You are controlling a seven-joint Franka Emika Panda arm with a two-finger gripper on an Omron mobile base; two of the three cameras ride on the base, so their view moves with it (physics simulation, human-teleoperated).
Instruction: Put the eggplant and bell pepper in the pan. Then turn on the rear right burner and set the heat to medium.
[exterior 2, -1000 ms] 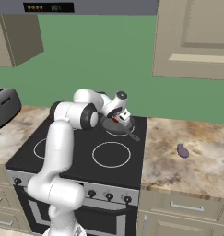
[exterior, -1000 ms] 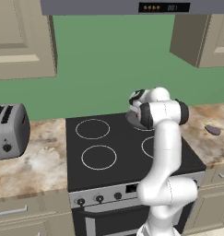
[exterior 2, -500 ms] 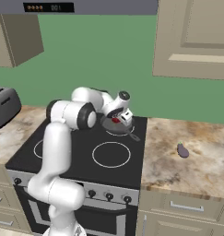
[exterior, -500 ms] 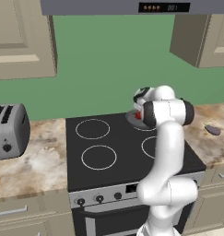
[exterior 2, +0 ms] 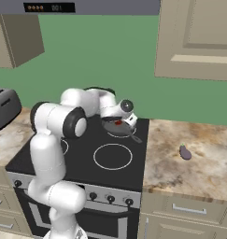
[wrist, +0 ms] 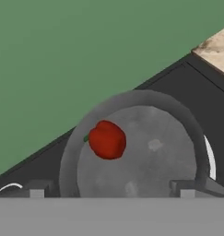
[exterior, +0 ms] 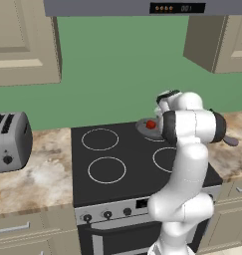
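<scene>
The grey pan (wrist: 152,152) sits at the back right of the black stovetop, over the rear right burner (wrist: 209,159), whose white ring shows at the pan's edge. The red bell pepper (wrist: 107,139) lies free inside the pan (exterior 2: 120,128) near its rim. My gripper (wrist: 112,190) hovers just above the pan, open and holding nothing, its fingertips (wrist: 37,191) well apart. From the base views the hand (exterior 2: 120,109) hangs over the pan (exterior: 146,127), to the right of the pepper (exterior: 151,124). The purple eggplant (exterior 2: 185,151) lies on the counter right of the stove.
A row of knobs (exterior 2: 110,198) runs along the stove's front panel. A silver toaster (exterior: 10,142) stands on the counter left of the stove. Wall cabinets (exterior 2: 196,37) and a range hood (exterior: 157,7) hang overhead. The green wall is close behind the pan.
The gripper has opened and let the bell pepper go; it now lies in the pan. The hand stays over the pan.
</scene>
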